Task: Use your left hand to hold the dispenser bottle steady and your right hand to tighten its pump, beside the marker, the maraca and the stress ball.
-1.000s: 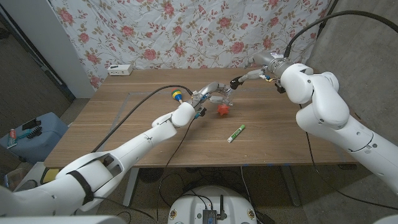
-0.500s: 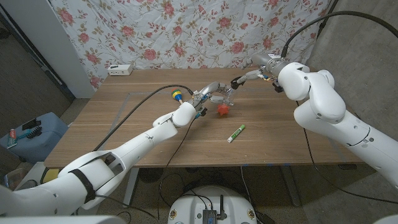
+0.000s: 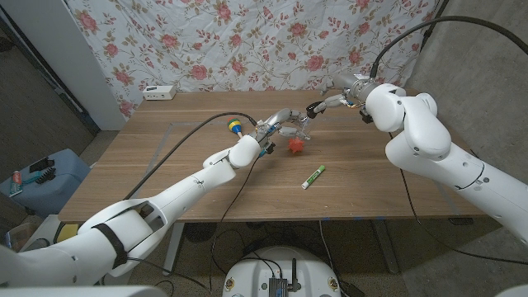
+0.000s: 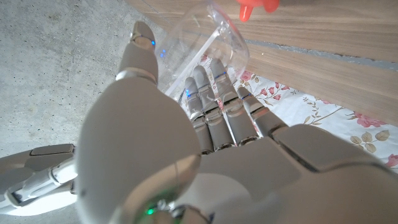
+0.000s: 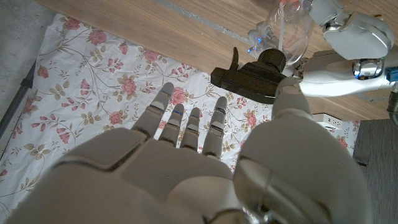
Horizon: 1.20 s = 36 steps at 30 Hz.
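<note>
A clear dispenser bottle (image 3: 289, 129) is tilted above the table's middle, and my left hand (image 3: 274, 126) grips its body; the left wrist view shows the fingers (image 4: 211, 118) wrapped around the clear bottle (image 4: 214, 37). Its black pump (image 3: 312, 109) points toward my right hand (image 3: 328, 102). In the right wrist view the right hand's fingers (image 5: 186, 124) are spread behind the pump (image 5: 252, 78), with the thumb at the pump's end. A red stress ball (image 3: 294, 146) lies just below the bottle. The green-and-white marker (image 3: 313, 176) lies nearer the front. The maraca (image 3: 235, 125) sits left of my left hand.
A white power strip (image 3: 158, 91) lies at the table's (image 3: 388, 186) back left. A floral cloth hangs behind the table. A black cable runs along my left arm across the tabletop. A blue bin (image 3: 37, 181) stands on the floor at the left.
My right arm's upper part has swung slightly to the left while its hand stays at the pump. The left hand and bottle have not moved.
</note>
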Available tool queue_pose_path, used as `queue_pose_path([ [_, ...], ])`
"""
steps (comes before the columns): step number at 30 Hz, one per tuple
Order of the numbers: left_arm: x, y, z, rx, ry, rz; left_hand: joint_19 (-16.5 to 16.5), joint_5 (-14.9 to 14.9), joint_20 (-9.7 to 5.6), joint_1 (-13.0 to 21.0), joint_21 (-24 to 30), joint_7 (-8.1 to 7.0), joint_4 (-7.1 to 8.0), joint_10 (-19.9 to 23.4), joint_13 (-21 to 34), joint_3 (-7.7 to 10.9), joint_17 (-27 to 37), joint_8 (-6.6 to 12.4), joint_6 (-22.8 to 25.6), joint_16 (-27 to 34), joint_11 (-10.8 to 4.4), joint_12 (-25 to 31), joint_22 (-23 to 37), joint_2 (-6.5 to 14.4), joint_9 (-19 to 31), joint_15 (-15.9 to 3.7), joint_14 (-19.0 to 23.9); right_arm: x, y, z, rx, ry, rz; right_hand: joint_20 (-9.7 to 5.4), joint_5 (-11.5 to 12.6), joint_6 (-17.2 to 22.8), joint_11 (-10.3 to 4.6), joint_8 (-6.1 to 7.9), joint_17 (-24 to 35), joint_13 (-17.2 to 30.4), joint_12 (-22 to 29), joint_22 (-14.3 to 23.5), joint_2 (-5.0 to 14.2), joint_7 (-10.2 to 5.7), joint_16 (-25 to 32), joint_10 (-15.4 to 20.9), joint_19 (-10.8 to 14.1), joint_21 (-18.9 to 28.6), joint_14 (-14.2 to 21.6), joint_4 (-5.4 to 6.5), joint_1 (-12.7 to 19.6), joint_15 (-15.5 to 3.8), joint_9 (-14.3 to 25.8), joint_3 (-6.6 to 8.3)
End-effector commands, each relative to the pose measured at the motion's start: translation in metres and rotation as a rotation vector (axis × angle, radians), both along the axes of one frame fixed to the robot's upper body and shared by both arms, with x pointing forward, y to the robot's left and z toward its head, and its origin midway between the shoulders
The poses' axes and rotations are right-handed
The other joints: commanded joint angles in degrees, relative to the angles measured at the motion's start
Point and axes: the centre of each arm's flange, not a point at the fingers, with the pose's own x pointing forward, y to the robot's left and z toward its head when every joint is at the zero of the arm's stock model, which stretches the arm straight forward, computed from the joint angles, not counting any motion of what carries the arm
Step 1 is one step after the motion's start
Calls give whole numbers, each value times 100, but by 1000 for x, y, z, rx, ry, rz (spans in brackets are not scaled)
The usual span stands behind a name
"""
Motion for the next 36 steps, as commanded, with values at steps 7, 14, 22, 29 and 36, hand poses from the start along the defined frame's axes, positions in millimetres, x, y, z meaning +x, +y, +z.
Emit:
queue_pose_path([
  [7, -2, 2, -1, 3, 0, -1, 36, 18, -537, -46, -5, -278, 679, 398, 9, 737, 27, 28, 1267, 17, -345, 0, 8, 685, 19, -763, 411, 8, 0, -6, 2, -1, -30, -35, -44, 191, -8, 118, 16, 13, 45, 20, -34, -69, 38, 24, -23, 0, 16, 20, 68, -12, 48, 40],
  [14, -2, 2, -1, 7, 3, -2, 37, 21, -534, -45, -5, -264, 678, 406, 13, 749, 22, 32, 1286, 15, -355, -6, 8, 686, 19, -766, 415, 11, -1, -5, 9, 14, -39, -59, -65, 435, 5, 246, 24, 14, 73, 20, -20, -59, 57, 93, -7, 12, 42, 49, 71, -39, 81, 70],
  [22, -2, 4, -3, 8, 7, 3, 37, 23, -525, -31, -5, -266, 670, 413, 16, 759, 32, 31, 1296, 22, -358, -13, 8, 691, 18, -766, 412, 12, -1, -3, 20, 37, -52, -94, -84, 727, 19, 392, 31, 14, 85, 20, -16, -34, 70, 136, -4, 16, 62, 83, 38, -44, 117, 86],
  [29, -1, 4, -3, 9, 10, 1, 36, 28, -528, -26, -5, -276, 667, 415, 22, 775, 23, 31, 1304, 16, -357, -21, 8, 689, 18, -776, 416, 16, 0, -3, 42, 76, -60, -108, -92, 802, 70, 437, 45, 14, 88, 19, 23, 31, 85, 155, -1, 18, 77, 148, -60, -38, 139, 81],
  [36, 0, 4, -3, 8, 13, 2, 33, 28, -525, -20, -6, -263, 666, 411, 28, 778, 35, 29, 1309, 23, -357, -31, 8, 690, 18, -771, 410, 17, 1, -3, 51, 70, -60, -117, -99, 1094, 106, 580, 47, 13, 102, 17, 26, 31, 98, 216, 21, 25, 115, 185, -148, -24, 173, 78],
])
